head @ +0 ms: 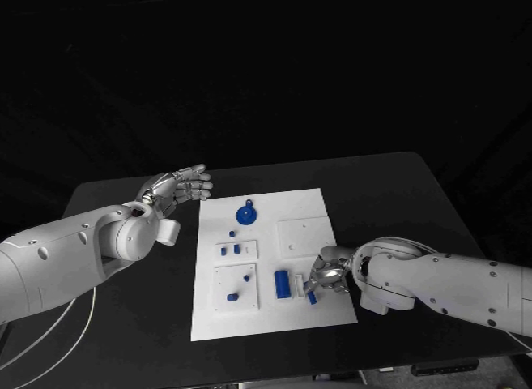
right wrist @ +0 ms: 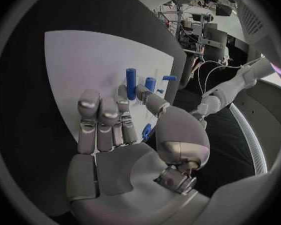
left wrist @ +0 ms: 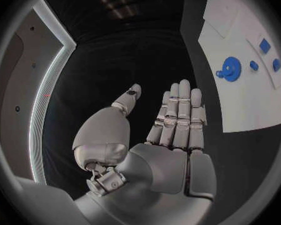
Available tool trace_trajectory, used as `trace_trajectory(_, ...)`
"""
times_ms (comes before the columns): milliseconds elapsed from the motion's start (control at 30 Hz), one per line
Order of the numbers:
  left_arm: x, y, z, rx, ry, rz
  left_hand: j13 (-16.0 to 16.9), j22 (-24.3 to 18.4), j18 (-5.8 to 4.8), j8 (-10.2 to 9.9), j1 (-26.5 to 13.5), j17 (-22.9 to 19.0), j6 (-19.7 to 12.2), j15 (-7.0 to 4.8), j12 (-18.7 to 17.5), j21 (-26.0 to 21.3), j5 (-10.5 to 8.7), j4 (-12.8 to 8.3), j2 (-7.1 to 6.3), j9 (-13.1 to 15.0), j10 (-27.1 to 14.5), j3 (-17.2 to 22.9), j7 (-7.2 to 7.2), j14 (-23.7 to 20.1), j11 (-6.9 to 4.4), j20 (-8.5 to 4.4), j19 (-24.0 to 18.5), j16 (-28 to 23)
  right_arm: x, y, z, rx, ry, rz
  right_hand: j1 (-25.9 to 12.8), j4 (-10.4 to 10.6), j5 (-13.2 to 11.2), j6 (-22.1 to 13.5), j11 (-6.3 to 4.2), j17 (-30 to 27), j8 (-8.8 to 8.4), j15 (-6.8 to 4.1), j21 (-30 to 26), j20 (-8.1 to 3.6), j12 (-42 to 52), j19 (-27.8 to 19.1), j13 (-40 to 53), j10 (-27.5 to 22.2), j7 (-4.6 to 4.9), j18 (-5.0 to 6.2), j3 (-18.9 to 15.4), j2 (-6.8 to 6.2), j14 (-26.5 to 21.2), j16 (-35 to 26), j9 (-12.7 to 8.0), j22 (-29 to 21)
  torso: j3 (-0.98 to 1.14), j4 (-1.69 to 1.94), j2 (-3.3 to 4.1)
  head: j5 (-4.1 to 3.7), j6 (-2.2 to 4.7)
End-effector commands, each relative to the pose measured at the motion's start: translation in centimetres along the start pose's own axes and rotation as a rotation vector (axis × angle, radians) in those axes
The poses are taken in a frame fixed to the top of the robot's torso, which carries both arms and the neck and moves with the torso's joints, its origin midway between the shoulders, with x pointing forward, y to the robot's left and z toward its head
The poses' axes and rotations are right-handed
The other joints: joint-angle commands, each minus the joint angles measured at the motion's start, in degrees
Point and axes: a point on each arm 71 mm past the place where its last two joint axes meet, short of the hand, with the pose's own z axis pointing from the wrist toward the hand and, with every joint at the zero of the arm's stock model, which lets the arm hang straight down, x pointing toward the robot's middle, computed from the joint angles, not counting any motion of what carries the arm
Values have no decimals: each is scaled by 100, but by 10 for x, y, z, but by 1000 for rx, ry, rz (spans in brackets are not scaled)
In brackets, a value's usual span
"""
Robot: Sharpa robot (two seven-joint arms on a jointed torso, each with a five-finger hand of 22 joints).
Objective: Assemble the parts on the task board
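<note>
The right hand (head: 326,274) hovered over the near right part of the task board (head: 300,203), fingers curled around a small blue part (head: 311,297), though whether it truly gripped it was hard to tell. The left hand (head: 181,185) hovered flat and empty beside the board's far left corner. Seating that part probably came next, calling for careful alignment beside the blue cylinder (head: 283,282).

Task board (head: 300,316) mid-table (head: 382,186), parts (head: 246,215) on it, left hand (head: 180,186) beside its far corner
</note>
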Motion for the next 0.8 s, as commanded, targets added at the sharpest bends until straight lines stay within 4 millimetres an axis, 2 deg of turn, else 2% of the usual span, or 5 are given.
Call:
trace_trajectory(33, 2, -1, 0, 6, 19, -4, -5, 5, 70, 22, -25, 9, -24, -3, -5, -19, 12, 35, 39, -7, -27, -12, -14, 28, -9, 40, -12, -31, 4, 0, 1, 40, 38, 65, -88, -25, -3, 61, -15, 9, -6, -6, 27, 29, 39, 2, -6, 49, 7, 335, 11, -5, 36, 28, -19, 95, 3, 1, 3, 11, -13)
trace_trajectory(467, 3, -1, 1, 6, 23, -5, -5, 6, 71, 23, -26, 12, -24, -4, -5, -21, 9, 36, 37, -8, -28, -12, -15, 28, -9, 39, -12, -34, 3, 10, 3, 23, 2, 47, -221, -35, -6, 73, -22, 16, 0, -14, 40, 17, 41, 19, -10, 64, 0, 335, -38, -76, 46, 34, -33, 91, 10, -8, 2, 21, -19)
trace_trajectory(800, 3, -1, 1, 5, 23, -5, -5, 8, 72, 25, -22, 16, -24, -4, -4, -22, 7, 33, 36, -9, -28, -11, -16, 28, -10, 38, -13, -37, 0, 14, 3, 5, -53, -20, -225, -53, -5, 73, -26, 18, 1, -18, 42, 7, 40, 25, -11, 68, -3, 335, -33, -112, 48, 35, -39, 89, 2, -1, 1, 28, -16)
